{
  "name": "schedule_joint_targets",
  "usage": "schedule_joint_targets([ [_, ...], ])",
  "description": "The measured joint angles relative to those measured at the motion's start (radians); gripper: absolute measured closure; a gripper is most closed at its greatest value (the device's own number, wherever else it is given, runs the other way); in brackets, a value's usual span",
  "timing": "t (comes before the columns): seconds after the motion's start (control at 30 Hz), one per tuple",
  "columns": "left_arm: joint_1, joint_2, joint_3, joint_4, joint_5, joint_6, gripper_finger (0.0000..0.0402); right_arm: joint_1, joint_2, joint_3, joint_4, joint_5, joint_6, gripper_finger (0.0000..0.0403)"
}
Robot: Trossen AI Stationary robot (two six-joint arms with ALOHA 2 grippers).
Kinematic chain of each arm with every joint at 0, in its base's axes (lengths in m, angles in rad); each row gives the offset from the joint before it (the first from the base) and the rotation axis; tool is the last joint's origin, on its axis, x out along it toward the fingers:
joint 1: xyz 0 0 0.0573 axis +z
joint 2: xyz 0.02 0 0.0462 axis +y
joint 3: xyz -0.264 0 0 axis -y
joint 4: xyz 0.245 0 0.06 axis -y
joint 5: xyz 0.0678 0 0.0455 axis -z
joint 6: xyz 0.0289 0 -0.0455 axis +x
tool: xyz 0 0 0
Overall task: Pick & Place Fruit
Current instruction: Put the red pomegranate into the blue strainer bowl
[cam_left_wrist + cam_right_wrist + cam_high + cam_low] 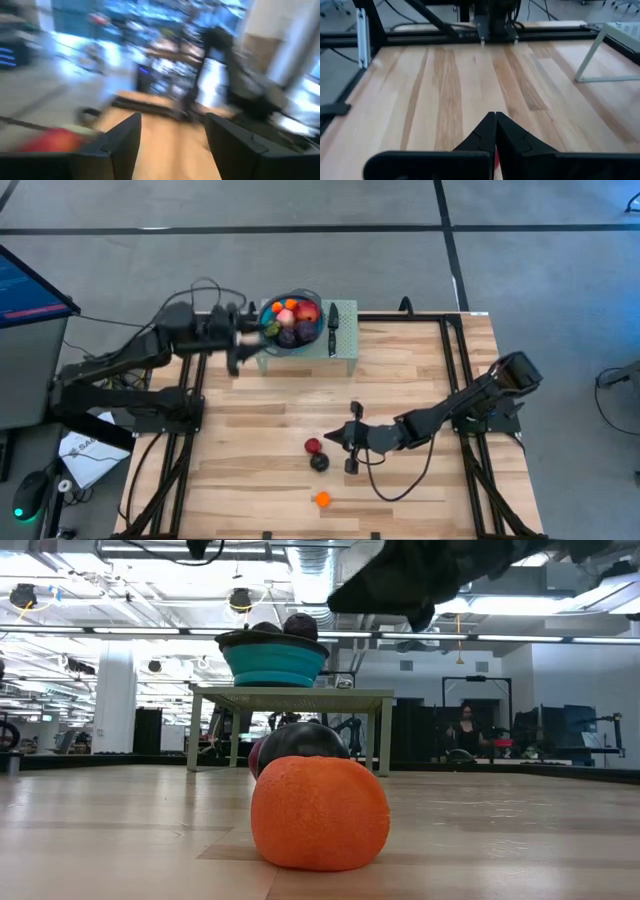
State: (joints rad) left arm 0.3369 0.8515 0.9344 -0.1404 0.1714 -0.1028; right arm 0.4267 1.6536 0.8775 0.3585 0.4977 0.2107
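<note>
Dark right gripper (352, 437), fingers clenched empty, hovers by your small red round fruit (313, 446), seemingly lining up a pick.

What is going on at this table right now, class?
Two robot arms are sorting fruit. A blue bowl full of fruit sits on a small stand beside a knife. The left gripper, open and empty, is beside the bowl. The right gripper, shut, is low by a red fruit and a dark fruit. An orange fruit lies apart.
</note>
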Motion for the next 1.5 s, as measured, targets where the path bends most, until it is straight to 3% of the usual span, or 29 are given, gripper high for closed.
schedule_joint_targets([
  [0.2,-0.278,0.030,0.000,-0.176,0.009,0.001,0.0203,0.000,0.023,0.000,0.032,-0.003,0.000,0.0402],
  [0.43,-0.571,0.156,-0.087,-0.220,-0.183,-0.049,0.0211,0.014,-0.046,0.000,-0.088,-0.012,-0.085,0.0402],
  [0.63,-0.686,0.269,-0.171,-0.212,-0.298,-0.257,0.0212,0.037,-0.101,0.000,-0.127,-0.046,-0.129,0.0402],
  [0.77,-0.730,0.343,-0.231,-0.178,-0.334,-0.393,0.0216,0.045,-0.119,0.001,-0.117,-0.193,-0.132,0.0402],
  [0.93,-0.775,0.443,-0.313,-0.003,-0.338,-0.514,0.0220,0.045,-0.111,0.002,-0.084,-0.354,-0.096,0.0396],
  [1.07,-0.812,0.528,-0.357,0.150,-0.340,-0.574,0.0224,0.032,-0.110,0.002,-0.102,-0.366,-0.074,0.0363],
  [1.23,-0.851,0.634,-0.379,0.285,-0.384,-0.642,0.0225,-0.020,-0.110,0.023,-0.139,-0.379,-0.077,0.0292],
  [1.5,-0.874,0.763,-0.378,0.368,-0.387,-0.724,0.0225,-0.158,0.005,0.218,-0.370,-0.567,-0.105,0.0175],
])
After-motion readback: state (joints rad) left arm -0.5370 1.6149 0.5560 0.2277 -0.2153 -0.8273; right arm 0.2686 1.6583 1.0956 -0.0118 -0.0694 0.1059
